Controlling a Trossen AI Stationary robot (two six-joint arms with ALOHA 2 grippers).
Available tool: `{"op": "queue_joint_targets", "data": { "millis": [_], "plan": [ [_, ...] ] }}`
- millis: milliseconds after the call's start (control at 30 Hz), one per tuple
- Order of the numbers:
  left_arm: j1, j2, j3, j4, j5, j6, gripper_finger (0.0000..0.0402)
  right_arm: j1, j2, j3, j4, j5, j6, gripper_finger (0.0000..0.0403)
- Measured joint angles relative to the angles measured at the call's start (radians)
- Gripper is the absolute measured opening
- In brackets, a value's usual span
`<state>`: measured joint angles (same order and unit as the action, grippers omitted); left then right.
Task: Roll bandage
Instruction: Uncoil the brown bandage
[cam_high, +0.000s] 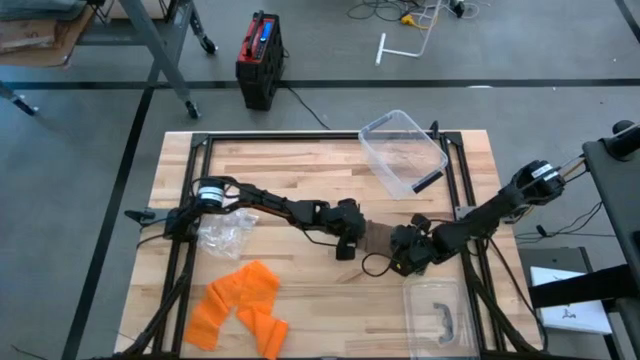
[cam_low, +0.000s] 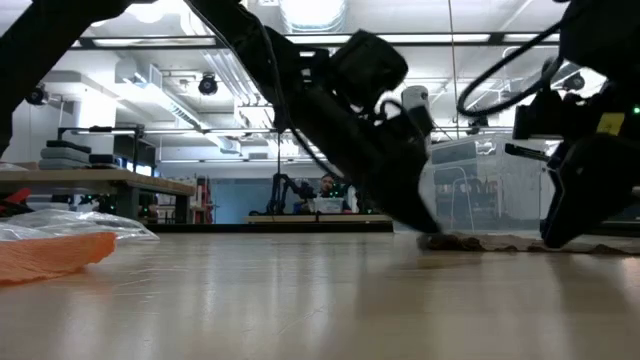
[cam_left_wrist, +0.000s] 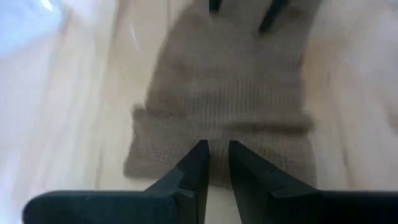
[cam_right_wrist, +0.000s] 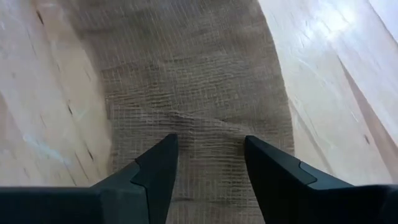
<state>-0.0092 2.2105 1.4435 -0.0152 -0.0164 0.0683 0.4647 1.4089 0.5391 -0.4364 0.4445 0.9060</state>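
Tan bandage lies flat mid-worktop between both arms. Left tool, nearly closed, seems to pinch the folded near edge, though blur leaves that unsure. Right tool stands partly open over the opposite end, gripping nothing.

Both arms stretched low toward the middle of the table, wrists angled down. Left gripper nearly closed, only a thin gap between its fingers, tips pressing down. Right gripper facing it from the opposite side, fingers spread apart.
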Motion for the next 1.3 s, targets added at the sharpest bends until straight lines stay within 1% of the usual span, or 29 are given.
{"op": "queue_joint_targets", "data": {
  "millis": [100,167,367,500,633,833,1000,1167,1233,1300],
  "plan": [
    [0.001,-0.004,-0.010,-0.052,-0.006,0.036,0.0057,-0.001,0.027,0.004,0.006,-0.008,0.005,0.0183],
    [0.001,-0.013,-0.016,-0.099,-0.035,0.063,0.0054,-0.001,0.030,0.004,-0.006,-0.019,0.013,0.0183],
    [0.010,-0.040,-0.029,-0.273,-0.124,0.143,0.0042,-0.001,-0.010,0.002,-0.087,-0.045,0.004,0.0183],
    [0.012,-0.062,-0.054,-0.319,-0.175,0.192,0.0039,-0.001,-0.045,-0.002,-0.161,-0.055,-0.007,0.0183],
    [0.019,-0.092,-0.086,-0.367,-0.224,0.215,0.0039,-0.001,-0.065,-0.007,-0.151,-0.055,-0.032,0.0183],
    [0.025,-0.127,-0.080,-0.338,-0.191,0.207,0.0039,-0.001,-0.054,-0.009,-0.029,-0.032,-0.056,0.0183],
    [0.025,-0.148,-0.043,-0.285,-0.166,0.208,0.0038,-0.001,-0.055,-0.009,0.103,0.011,-0.072,0.0183],
    [0.023,-0.158,-0.034,-0.281,-0.156,0.208,0.0044,-0.001,-0.056,-0.009,0.128,0.029,-0.079,0.0183],
    [0.020,-0.160,-0.034,-0.237,-0.134,0.194,0.0047,-0.001,-0.056,-0.010,0.130,0.048,-0.071,0.0183],
    [0.021,-0.150,-0.033,-0.140,-0.072,0.162,0.0047,-0.009,-0.056,-0.016,0.131,0.056,-0.065,0.0183]
  ]
}}
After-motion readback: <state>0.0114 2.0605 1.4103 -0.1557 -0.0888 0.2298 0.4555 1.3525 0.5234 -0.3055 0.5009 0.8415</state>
